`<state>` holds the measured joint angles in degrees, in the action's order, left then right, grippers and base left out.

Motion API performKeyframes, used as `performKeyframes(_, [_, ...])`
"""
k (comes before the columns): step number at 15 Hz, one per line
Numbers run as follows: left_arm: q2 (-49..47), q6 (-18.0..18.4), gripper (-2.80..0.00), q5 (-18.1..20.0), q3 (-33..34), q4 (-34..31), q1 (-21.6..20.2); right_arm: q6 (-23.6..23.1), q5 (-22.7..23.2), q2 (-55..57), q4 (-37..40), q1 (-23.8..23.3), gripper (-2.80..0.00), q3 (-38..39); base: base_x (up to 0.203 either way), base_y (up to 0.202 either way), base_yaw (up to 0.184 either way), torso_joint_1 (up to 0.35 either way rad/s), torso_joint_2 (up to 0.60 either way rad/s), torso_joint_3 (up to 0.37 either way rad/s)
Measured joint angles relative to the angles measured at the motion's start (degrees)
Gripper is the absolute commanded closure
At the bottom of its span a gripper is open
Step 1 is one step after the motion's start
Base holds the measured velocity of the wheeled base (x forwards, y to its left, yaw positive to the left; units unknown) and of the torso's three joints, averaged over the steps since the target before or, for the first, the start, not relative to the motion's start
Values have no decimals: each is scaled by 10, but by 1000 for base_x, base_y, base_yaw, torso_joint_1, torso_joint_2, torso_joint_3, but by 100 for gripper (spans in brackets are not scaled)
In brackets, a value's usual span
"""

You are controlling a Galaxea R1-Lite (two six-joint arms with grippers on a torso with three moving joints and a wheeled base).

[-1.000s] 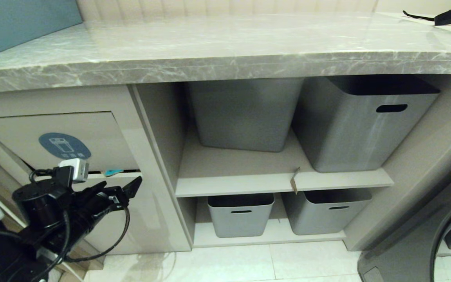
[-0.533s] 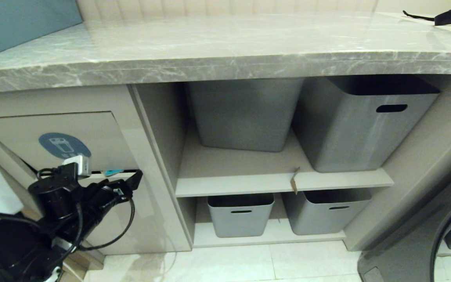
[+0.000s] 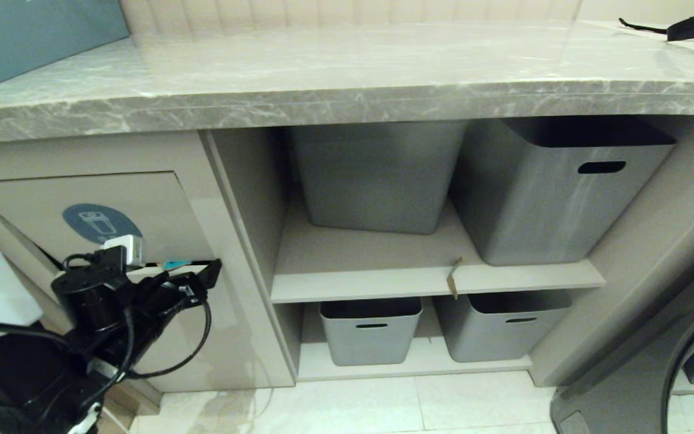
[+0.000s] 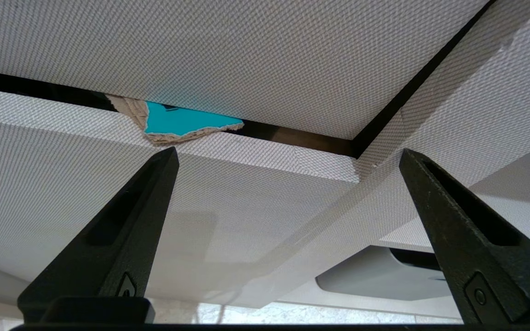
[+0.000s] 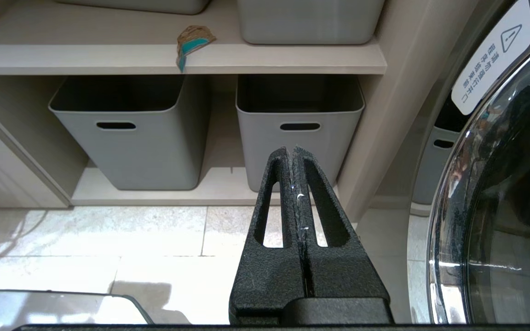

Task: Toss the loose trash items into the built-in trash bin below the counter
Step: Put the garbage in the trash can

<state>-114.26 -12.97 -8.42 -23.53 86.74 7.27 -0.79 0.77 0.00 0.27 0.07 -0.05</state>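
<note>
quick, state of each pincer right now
left pincer: open, empty, at the bin flap
right pincer: shut, holding something thin

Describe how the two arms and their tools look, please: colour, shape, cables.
Both tools are matte black. The left tool has two tapered, pointed fingers, each with a recessed slot. Its arm is black, with looping black cables and a small white block. The right tool has textured fingers with long open slots.

Glossy marble counter [image 3: 347,72]; matt plastic tubs [image 3: 371,328].
</note>
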Motion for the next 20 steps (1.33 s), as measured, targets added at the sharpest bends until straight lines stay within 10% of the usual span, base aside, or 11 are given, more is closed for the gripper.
performKeyframes(20, [19,8,-280,-10,22,5,0,0,0,0,0,0,0,0,0,0,0,0,0,0])
